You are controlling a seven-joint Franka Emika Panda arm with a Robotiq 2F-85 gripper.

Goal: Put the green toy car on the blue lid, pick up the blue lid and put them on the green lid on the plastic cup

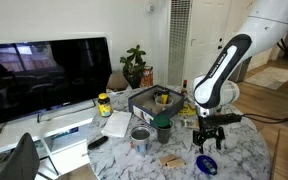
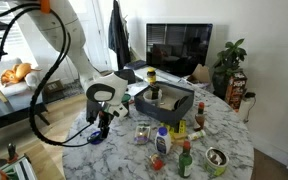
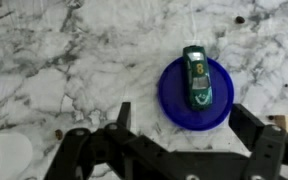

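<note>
The blue lid [image 3: 196,100] lies flat on the marble table, and the green toy car [image 3: 196,76] rests on top of it. My gripper [image 3: 184,122] is open and empty, hovering above the lid's near edge with one finger on each side. In an exterior view the gripper [image 1: 210,137] hangs just above the blue lid [image 1: 207,165] near the table's front edge. The plastic cup [image 1: 163,131] with the green lid [image 1: 163,122] stands apart from the lid, next to a silvery metal can [image 1: 140,139].
A black bin [image 1: 152,100] of items sits mid-table, with a yellow bottle [image 1: 104,103], a monitor [image 1: 44,75] and a plant [image 1: 134,65] behind. A wooden block [image 1: 171,160] lies near the can. A white cup [image 3: 4,158] shows in the wrist view.
</note>
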